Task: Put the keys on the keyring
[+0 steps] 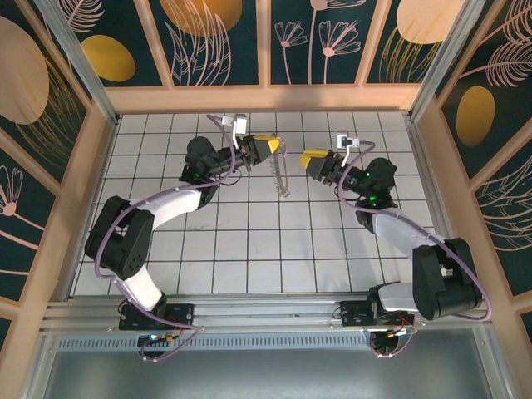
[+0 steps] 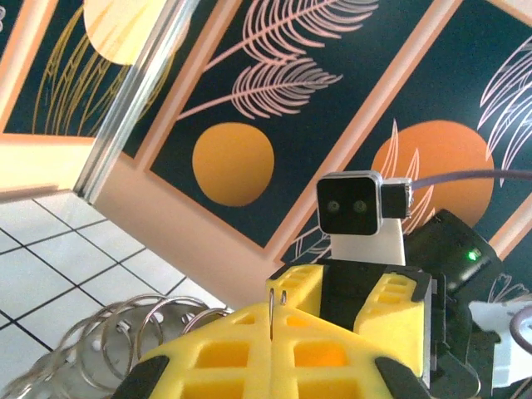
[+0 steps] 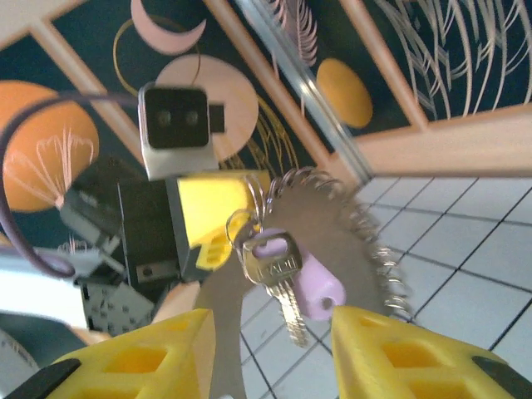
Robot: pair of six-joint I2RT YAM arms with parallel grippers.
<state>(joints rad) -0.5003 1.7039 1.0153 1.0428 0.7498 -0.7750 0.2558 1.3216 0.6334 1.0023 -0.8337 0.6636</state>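
Observation:
My left gripper (image 1: 273, 148) is shut on the keyring (image 1: 283, 176), which hangs below it as a grey strip edged with coiled wire rings. In the left wrist view, the yellow fingertips (image 2: 274, 312) pinch a thin wire loop, and more coils (image 2: 116, 337) show at lower left. A silver key with a mauve tag beside it dangles from a small ring on the keyring (image 3: 320, 212). My right gripper (image 3: 270, 320) is open, with one yellow finger on each side below the key. It faces the left gripper (image 3: 212, 212) closely, above the table's back middle.
The white tiled table (image 1: 249, 249) is walled by pink-framed panels (image 1: 266, 96) at the back and both sides. Both arms (image 1: 166, 208) reach toward the back centre, and lilac cables (image 1: 465, 258) loop along them. The two grippers are less than a tile apart.

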